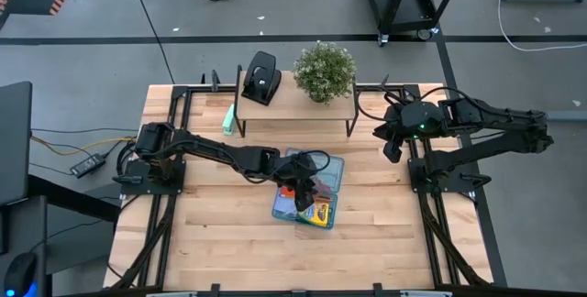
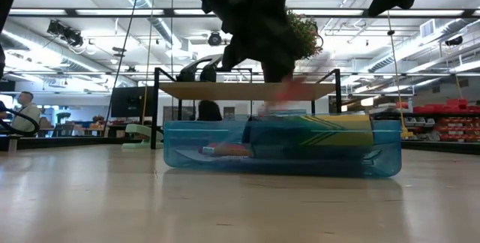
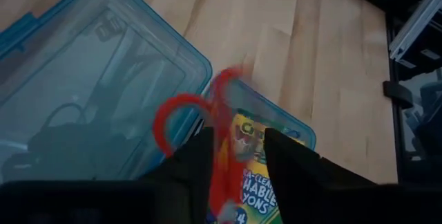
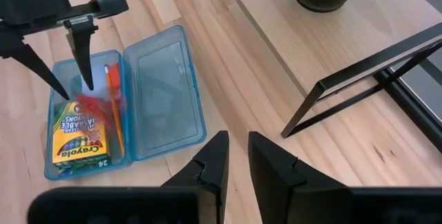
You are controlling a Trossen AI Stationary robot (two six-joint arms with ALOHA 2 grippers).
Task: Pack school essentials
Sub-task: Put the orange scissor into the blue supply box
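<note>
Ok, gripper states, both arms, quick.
Left gripper: open above the blue case, red-handled scissors blurred between its fingers, apparently dropping.
Right gripper: empty, fingers slightly parted, beside the shelf.

— Room to get into the blue box (image 4: 166,96)?
— Hardly. Left gripper (image 4: 76,79) right above it, crayon box (image 4: 77,140) and red-handled scissors (image 4: 93,105) filling one half.
— Elsewhere?
— Bare table (image 1: 220,242) in front. Behind, a shelf (image 1: 293,104) with a plant (image 1: 324,70) and hole punch (image 1: 261,77).
</note>
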